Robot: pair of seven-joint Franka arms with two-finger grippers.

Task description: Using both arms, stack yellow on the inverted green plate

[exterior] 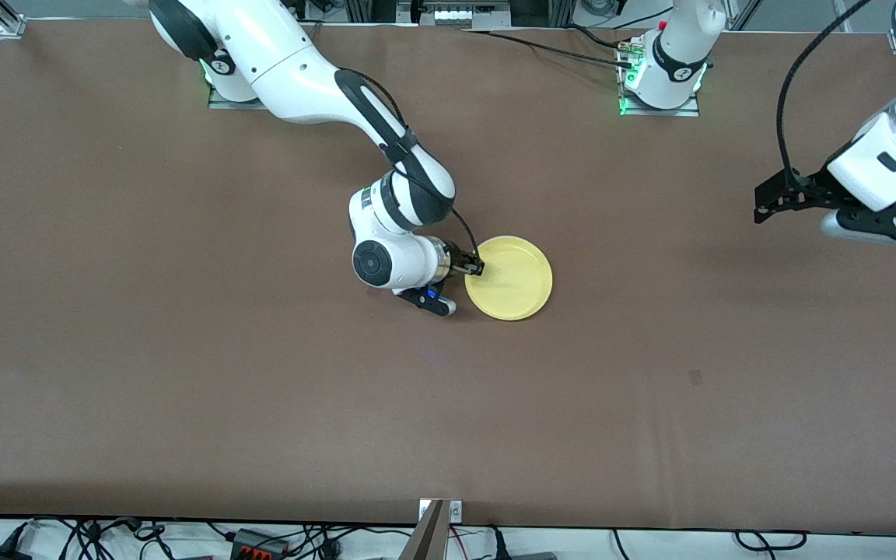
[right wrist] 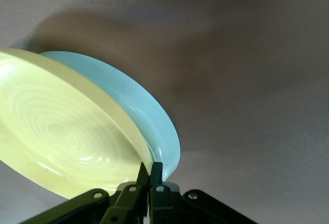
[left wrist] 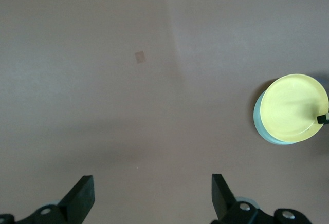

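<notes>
The yellow plate [exterior: 512,278] lies right way up near the middle of the table, on top of the green plate, which is hidden under it in the front view. The green plate's rim shows beside the yellow plate in the left wrist view [left wrist: 258,123] and in the right wrist view [right wrist: 139,100]. My right gripper [exterior: 477,268] is low at the yellow plate's edge toward the right arm's end, its fingers shut on that rim [right wrist: 149,171]. My left gripper [exterior: 764,205] is open and empty [left wrist: 152,184], high over the left arm's end of the table.
A small dark patch [exterior: 695,377] marks the brown table nearer the front camera than the left gripper. Cables and a metal post [exterior: 432,533] lie along the table's front edge.
</notes>
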